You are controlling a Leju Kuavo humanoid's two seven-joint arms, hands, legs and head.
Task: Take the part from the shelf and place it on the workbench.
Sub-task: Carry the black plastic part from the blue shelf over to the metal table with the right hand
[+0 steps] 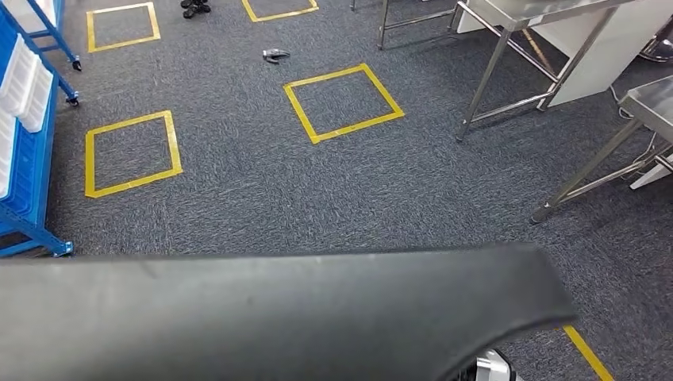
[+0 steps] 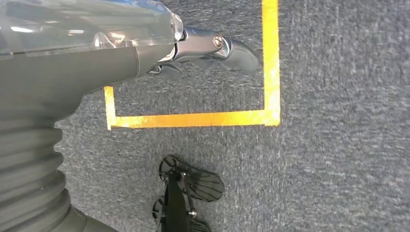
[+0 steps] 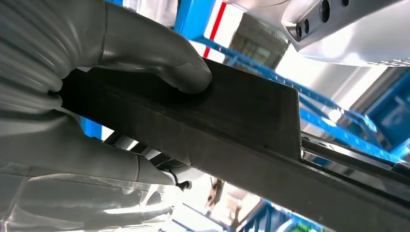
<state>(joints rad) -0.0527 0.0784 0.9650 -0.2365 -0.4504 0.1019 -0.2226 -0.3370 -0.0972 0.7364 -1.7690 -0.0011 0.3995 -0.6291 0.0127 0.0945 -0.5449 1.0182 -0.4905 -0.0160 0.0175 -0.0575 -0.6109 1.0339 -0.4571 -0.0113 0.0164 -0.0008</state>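
1. One long dark part point(image 1: 278, 313) is carried low across the front of the robot, above the grey carpet point(image 1: 238, 182).
2. Right hand point(image 3: 96, 87) grips the part, thumb pressed on its flat face, fingers point(image 3: 87, 159) wrapped beneath.
3. Left hand point(image 2: 145, 53) hangs over the carpet holding nothing, its fingers point(image 2: 227, 48) open.
4. Yellow tape squares point(image 1: 344, 103) mark the floor.
5. Blue shelf point(image 1: 24, 159) stands at the left; steel tabletop point(image 1: 548, 12) far right.
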